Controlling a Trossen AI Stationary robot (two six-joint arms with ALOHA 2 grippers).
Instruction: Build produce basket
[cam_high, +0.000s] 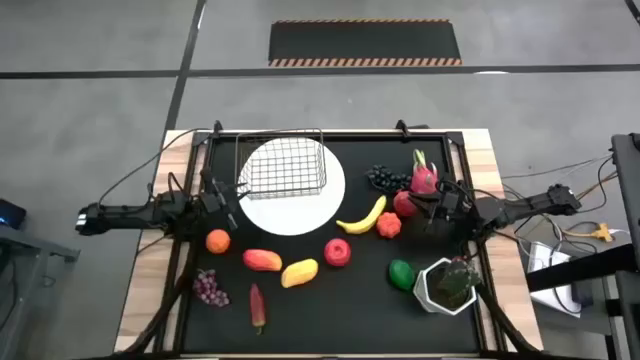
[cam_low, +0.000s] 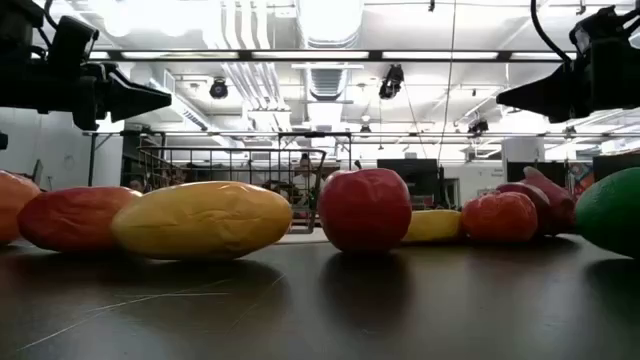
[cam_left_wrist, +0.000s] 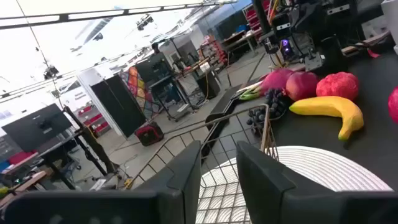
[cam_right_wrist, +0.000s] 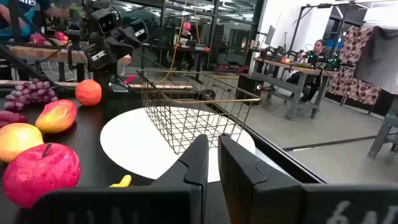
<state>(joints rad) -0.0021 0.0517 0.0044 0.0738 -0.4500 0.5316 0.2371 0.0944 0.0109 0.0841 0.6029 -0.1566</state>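
Basket (cam_high: 284, 165) empty, standing on the white plate (cam_high: 300, 215) at the table's far middle. Produce loose on the mat: banana (cam_high: 363, 217), apple (cam_high: 338, 252), orange (cam_high: 218, 241), lime (cam_high: 401, 273). Left gripper (cam_high: 229, 198) beside the plate, fingers (cam_left_wrist: 186, 171) slightly apart, holding nothing. Right gripper (cam_high: 428, 205) near the dragon fruit (cam_high: 424, 178), fingers (cam_right_wrist: 198, 158) nearly together, empty.

A big open robotics lab or workshop: exposed ducts (cam_low: 330, 80) and strip lights on the ceiling, workbenches (cam_right_wrist: 292, 71) loaded with equipment, red parts racks (cam_left_wrist: 252, 18), a monitor on a stand (cam_left_wrist: 31, 127), and a person (cam_right_wrist: 318, 50) seated at a far bench.
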